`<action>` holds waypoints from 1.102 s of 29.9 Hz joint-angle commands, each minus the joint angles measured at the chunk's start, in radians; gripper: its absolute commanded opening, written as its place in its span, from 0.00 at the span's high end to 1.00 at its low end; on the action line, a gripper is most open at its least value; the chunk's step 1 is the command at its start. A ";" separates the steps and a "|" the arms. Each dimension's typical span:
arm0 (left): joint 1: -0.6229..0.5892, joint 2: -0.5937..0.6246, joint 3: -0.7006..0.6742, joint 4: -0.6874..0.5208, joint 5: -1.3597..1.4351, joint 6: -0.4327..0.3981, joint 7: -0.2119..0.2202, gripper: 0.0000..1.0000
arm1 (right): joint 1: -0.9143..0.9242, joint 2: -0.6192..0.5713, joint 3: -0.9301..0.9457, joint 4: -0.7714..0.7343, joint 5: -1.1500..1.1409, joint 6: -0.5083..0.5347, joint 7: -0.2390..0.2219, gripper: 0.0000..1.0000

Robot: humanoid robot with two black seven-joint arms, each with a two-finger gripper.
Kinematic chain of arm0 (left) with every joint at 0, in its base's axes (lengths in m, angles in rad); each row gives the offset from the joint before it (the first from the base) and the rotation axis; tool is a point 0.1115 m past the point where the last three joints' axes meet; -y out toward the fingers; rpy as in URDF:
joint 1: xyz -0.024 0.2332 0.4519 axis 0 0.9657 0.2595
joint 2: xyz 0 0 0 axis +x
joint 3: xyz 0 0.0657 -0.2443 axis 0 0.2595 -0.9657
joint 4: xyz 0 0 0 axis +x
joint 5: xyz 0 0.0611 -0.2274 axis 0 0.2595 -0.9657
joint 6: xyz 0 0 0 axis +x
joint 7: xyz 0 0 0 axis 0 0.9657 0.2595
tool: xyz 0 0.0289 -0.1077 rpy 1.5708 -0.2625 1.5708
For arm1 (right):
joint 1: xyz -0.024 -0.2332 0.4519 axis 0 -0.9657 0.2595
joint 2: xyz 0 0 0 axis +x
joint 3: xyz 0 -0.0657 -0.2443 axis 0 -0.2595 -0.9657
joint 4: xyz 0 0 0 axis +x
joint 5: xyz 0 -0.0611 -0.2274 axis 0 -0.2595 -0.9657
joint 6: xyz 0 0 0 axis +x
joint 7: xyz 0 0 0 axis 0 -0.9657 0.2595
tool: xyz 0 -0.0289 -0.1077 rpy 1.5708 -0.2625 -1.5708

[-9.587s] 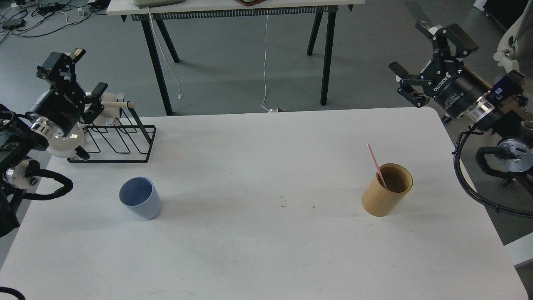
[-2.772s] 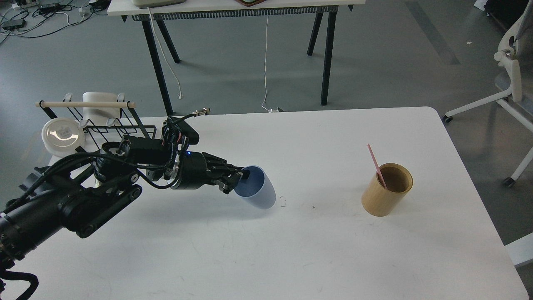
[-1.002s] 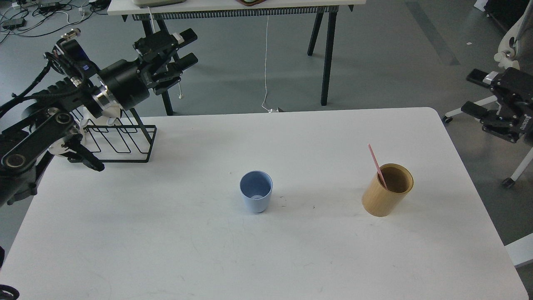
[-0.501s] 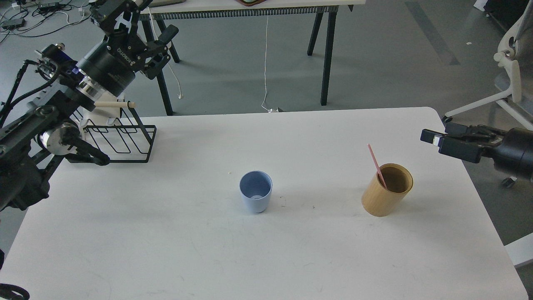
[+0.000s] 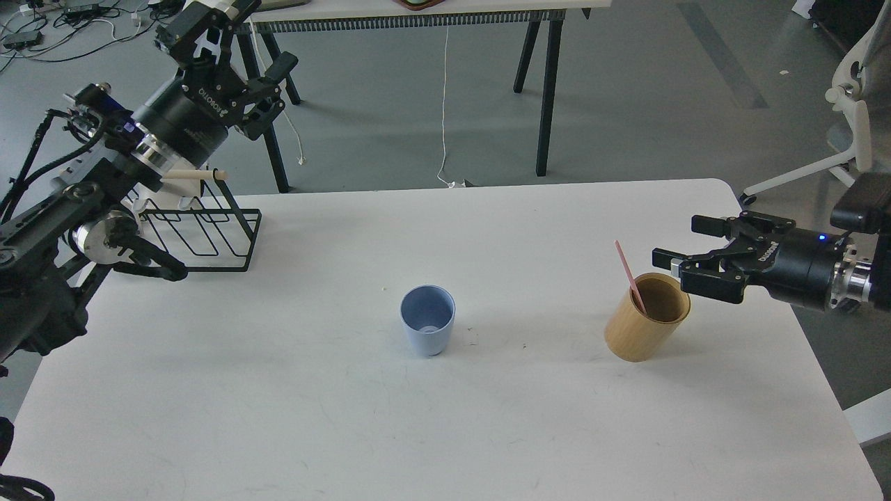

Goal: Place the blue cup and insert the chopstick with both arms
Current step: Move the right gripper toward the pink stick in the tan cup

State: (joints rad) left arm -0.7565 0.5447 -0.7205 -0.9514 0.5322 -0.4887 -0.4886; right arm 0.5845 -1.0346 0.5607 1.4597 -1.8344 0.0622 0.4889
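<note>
The blue cup (image 5: 427, 328) stands upright and alone near the middle of the white table (image 5: 445, 424). The pink-red chopstick (image 5: 629, 274) leans in the tan wooden holder (image 5: 647, 316) at the right. My right gripper (image 5: 679, 245) is open, above the holder's rim and just right of it, fingers pointing left, apart from the chopstick. My left gripper (image 5: 230, 38) is open and empty, raised high above the table's back left corner.
A black wire rack (image 5: 198, 226) with a pale wooden dowel (image 5: 191, 175) stands at the back left, under my left arm. Another table's legs (image 5: 543, 90) stand beyond the far edge. A white chair (image 5: 853, 104) is at the right.
</note>
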 commanded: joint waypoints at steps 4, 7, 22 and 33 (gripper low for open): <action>0.000 -0.008 0.000 0.013 0.000 0.000 0.000 0.16 | 0.119 0.068 -0.148 -0.082 -0.012 -0.047 0.000 0.14; 0.008 -0.011 0.000 0.013 0.000 0.000 0.000 0.16 | 0.161 0.099 -0.200 -0.116 -0.012 -0.085 0.000 0.22; 0.028 -0.011 -0.008 0.014 -0.001 0.000 0.000 0.15 | 0.213 0.197 -0.275 -0.180 -0.011 -0.090 0.000 0.47; 0.034 -0.014 -0.008 0.023 -0.003 0.000 0.000 0.14 | 0.216 0.188 -0.277 -0.177 -0.012 -0.091 0.000 0.66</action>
State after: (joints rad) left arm -0.7247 0.5309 -0.7287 -0.9281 0.5303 -0.4887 -0.4886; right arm 0.8006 -0.8446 0.2838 1.2821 -1.8459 -0.0291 0.4886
